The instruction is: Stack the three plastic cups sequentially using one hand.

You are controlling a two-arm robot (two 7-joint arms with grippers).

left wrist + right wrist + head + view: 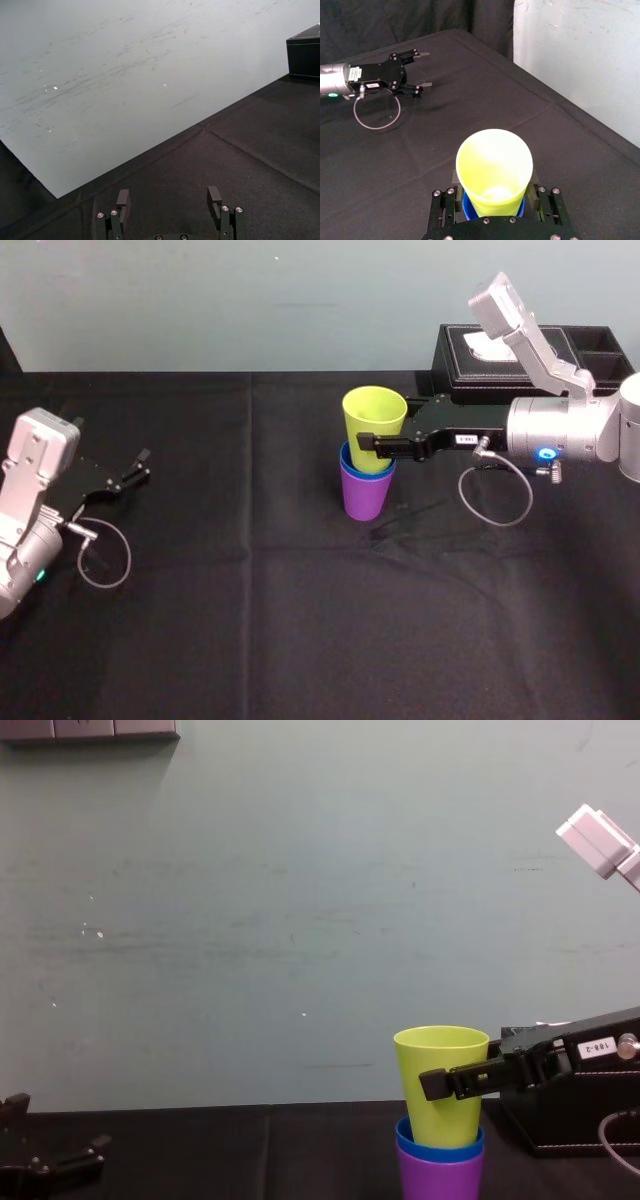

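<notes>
1. Tabletop (300, 620): covered in black cloth, with a crease running across its middle. The nearest stretch is bare.

2. Left claw (140, 465): at the left edge of the tabletop, low over the cloth and well apart from the cups. Its two slim fingers are spread, with nothing between them. A grey cable loop (105, 560) hangs from the wrist onto the cloth.

3. Purple cup (365, 497): upright on the tabletop, a little right of centre. It is the bottom of the stack.

4. Blue cup (368, 474): nested inside the purple cup, so that just its rim band shows above the purple rim.

5. Yellow-green cup (375, 415): upright with its mouth up and its lower part inside the blue cup. Most of its wall stands above the blue rim.

6. Right claw (372, 445): reaching in level from the right, fingers closed on the yellow-green cup about halfway up its wall, one finger on each side. There is a white label on its black body and a second cable loop (495, 490) below the wrist.

7. Black tissue box (455, 360): at the far right of the tabletop, behind the right arm and apart from the stack.

8. Wall (250, 300): pale and scuffed, directly behind the tabletop.
</notes>
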